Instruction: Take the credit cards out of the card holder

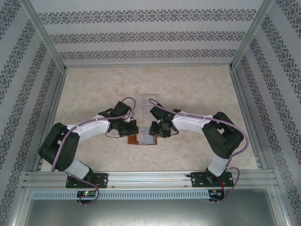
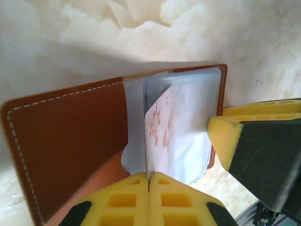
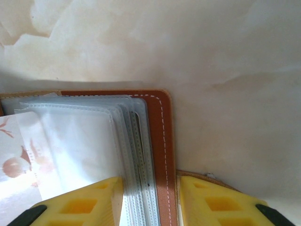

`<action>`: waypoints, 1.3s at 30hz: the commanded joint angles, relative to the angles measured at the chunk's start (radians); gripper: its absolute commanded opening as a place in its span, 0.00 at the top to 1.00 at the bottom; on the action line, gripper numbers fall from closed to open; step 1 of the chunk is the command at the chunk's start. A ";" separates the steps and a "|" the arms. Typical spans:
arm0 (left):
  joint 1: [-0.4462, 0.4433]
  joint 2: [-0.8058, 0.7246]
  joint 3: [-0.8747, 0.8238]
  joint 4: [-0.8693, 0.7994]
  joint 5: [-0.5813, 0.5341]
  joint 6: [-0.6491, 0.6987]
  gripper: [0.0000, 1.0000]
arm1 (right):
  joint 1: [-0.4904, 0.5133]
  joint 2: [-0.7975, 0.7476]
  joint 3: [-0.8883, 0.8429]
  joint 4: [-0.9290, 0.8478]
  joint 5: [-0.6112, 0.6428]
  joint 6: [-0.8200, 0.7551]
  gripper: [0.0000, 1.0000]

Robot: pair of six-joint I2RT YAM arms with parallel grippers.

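My table (image 1: 94, 94) is pale cream with a marbled pattern. The open brown card holder (image 1: 142, 140) lies flat on it near my side, its clear sleeves fanned upward. A clear rack (image 1: 151, 104) stands just beyond it.

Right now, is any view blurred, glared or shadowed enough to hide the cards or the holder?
Top view: evenly lit and sharp, but the card holder is tiny and partly under the arms. Left wrist view: a soft shadow falls on the table behind the holder; the yellow fingers are close and soft-focused; the pink-printed credit card stays readable. Right wrist view: clear sleeves look washed out.
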 commanded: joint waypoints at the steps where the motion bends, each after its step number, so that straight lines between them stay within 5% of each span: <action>1: 0.015 -0.029 0.027 -0.108 -0.062 0.047 0.98 | -0.001 -0.006 0.002 -0.041 0.039 -0.016 0.62; 15: 0.024 -0.051 0.149 -0.229 -0.076 0.257 0.98 | -0.053 -0.114 0.038 -0.077 0.027 -0.058 0.61; 30: 0.024 -0.053 0.275 -0.228 -0.019 0.822 1.00 | -0.243 -0.151 0.088 -0.152 -0.009 -0.169 0.61; 39: 0.025 0.146 0.520 -0.383 -0.058 1.105 1.00 | -0.343 -0.174 0.106 -0.198 -0.020 -0.232 0.61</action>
